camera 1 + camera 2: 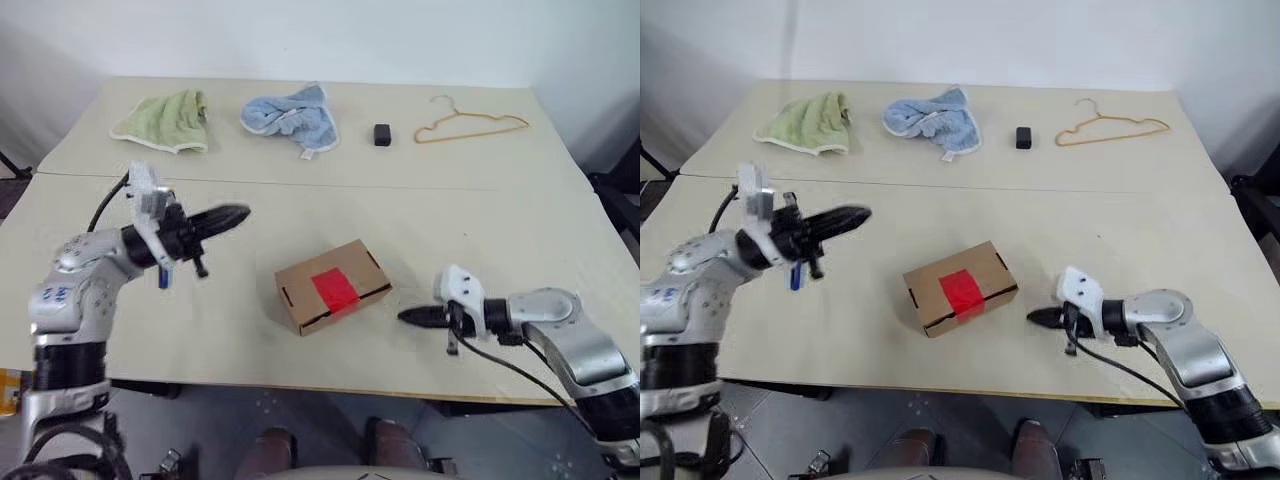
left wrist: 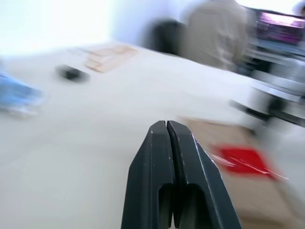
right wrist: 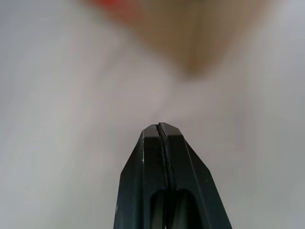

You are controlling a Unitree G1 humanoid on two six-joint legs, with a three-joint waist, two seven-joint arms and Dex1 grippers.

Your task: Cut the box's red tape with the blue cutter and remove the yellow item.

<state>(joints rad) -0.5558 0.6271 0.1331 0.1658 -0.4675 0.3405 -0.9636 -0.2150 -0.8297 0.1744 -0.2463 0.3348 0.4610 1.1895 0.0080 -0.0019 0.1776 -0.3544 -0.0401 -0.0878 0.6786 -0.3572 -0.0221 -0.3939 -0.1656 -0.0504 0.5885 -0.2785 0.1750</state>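
Left pincer (image 1: 238, 214), closed, hovers raised; right pincer (image 1: 405, 316), closed, points at the box (image 1: 332, 285).

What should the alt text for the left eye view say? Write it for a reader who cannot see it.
A small cardboard box sealed with red tape sits on a beige table between two robot grippers, both shut and empty: left gripper raised, right gripper low beside the box. Along the far edge lie a green towel, blue towel, small black block and wire hanger.
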